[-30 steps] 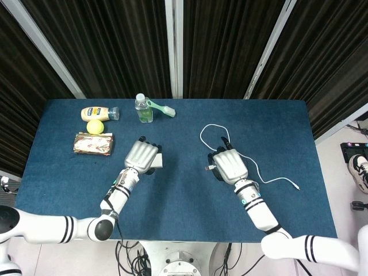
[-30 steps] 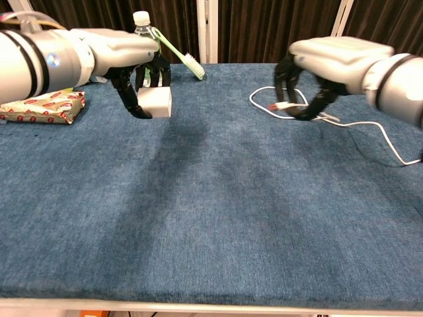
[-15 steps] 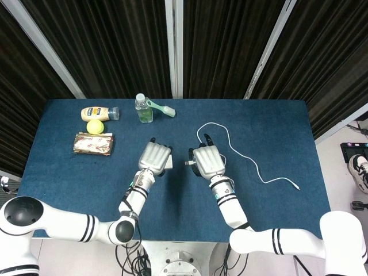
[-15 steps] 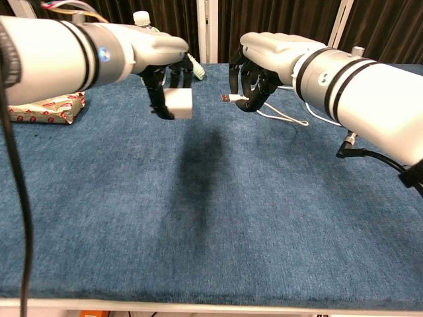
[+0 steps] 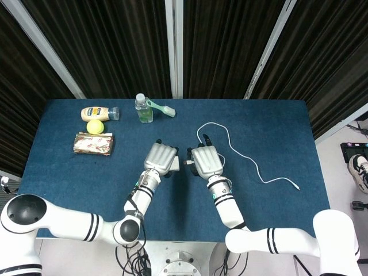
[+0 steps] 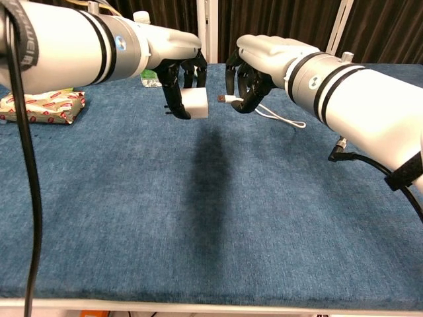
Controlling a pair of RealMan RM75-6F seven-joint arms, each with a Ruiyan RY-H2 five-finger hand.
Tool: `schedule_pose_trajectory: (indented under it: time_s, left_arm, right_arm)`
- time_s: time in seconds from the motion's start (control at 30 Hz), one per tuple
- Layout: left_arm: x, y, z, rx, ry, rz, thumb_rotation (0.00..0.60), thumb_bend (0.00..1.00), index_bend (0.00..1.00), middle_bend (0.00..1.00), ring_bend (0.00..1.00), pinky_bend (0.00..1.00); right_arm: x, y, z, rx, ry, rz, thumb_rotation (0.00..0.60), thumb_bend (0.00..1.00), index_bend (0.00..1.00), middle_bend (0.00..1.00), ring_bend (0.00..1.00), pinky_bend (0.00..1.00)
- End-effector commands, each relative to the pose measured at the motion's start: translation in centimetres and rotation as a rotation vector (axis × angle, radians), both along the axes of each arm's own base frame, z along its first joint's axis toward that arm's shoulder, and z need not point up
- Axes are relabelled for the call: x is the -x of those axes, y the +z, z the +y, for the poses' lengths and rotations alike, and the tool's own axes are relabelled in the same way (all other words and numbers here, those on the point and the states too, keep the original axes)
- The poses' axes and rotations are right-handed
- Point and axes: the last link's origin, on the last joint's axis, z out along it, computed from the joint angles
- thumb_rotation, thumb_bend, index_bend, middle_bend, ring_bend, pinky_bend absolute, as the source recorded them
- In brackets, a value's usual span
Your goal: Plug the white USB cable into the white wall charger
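Note:
My left hand holds the white wall charger lifted above the blue table, one face turned toward the right hand. My right hand grips the white USB cable near its plug. The plug tip points at the charger with a small gap left between them. The rest of the cable loops behind the right hand and trails right across the table to its far end.
At the back left of the table lie a mayonnaise bottle, a yellow ball and a snack pack. A small water bottle and a green toothbrush stand at the back centre.
Both hands have come together at the table's middle, the left carrying the charger rightward, the right carrying the plug leftward. The gap between plug and charger has shrunk to a small one.

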Motion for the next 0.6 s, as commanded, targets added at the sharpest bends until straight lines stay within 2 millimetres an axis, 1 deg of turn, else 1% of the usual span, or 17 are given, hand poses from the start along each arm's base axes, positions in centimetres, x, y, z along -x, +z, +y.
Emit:
schedule_pose_trajectory:
  time_s: [0.03,0.4,0.6]
  left_arm:
    - [-0.19,0.00,0.00,-0.001,0.000,-0.002,0.600,0.23,0.48,0.51,0.42,0.20]
    - [-0.94,-0.12,-0.13,-0.006,-0.012,-0.001,0.600,0.23,0.48,0.51,0.42,0.20]
    - [-1.15,-0.35,-0.26,-0.006,-0.021,0.010,0.600,0.23,0.48,0.51,0.42,0.20]
  right_arm:
    - [0.00,-0.14,0.01,-0.001,-0.005,-0.001,0.600,0.56,0.71,0.56,0.33,0.01]
    - [-0.17,-0.64,0.11,-0.012,-0.017,-0.004,0.600,0.56,0.71,0.56,0.33,0.01]
    - [-0.41,-0.54,0.11,-0.015,-0.019,-0.020,0.600,0.56,0.71,0.56,0.33,0.01]
